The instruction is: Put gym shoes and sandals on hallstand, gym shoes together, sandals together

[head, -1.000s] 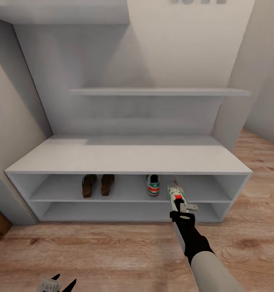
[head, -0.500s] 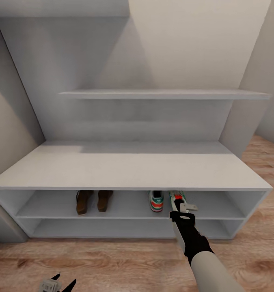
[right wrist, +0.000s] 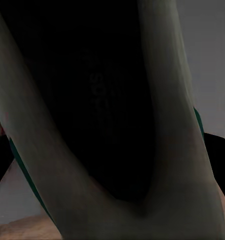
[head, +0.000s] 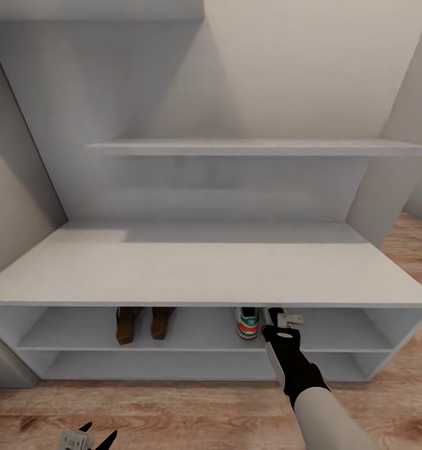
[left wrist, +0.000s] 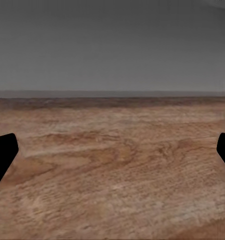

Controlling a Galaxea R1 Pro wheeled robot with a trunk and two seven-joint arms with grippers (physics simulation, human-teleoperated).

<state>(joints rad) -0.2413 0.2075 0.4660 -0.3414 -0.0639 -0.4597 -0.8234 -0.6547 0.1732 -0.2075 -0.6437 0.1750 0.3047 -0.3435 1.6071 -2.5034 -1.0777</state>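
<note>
The fingers of my right gripper (head: 274,314) were tucked under the edge of the hallstand's (head: 198,265) tabletop, so I could not tell from the head view how far they stood apart; the right wrist view, though, was crowded by the dark opening and pale collar of the second gym shoe (right wrist: 117,125), which I took to mean they were clamped on it at the heel. I judged the arm was reaching low and forward because the shoe had to slide in on the upper shelf, just beside the first gym shoe (head: 247,322), heel out like its partner. The two sandals (head: 144,322) stood side by side on that same shelf, well apart from the sneakers, so that pair looked settled. My left gripper (head: 99,434) hung low over the corridor floor (left wrist: 112,165), its fingers (left wrist: 2,155) spread wide and holding nothing, kept out of the way. What remained, as I read it, was to set the held shoe down flat on the shelf and let go without nudging its neighbour.
</note>
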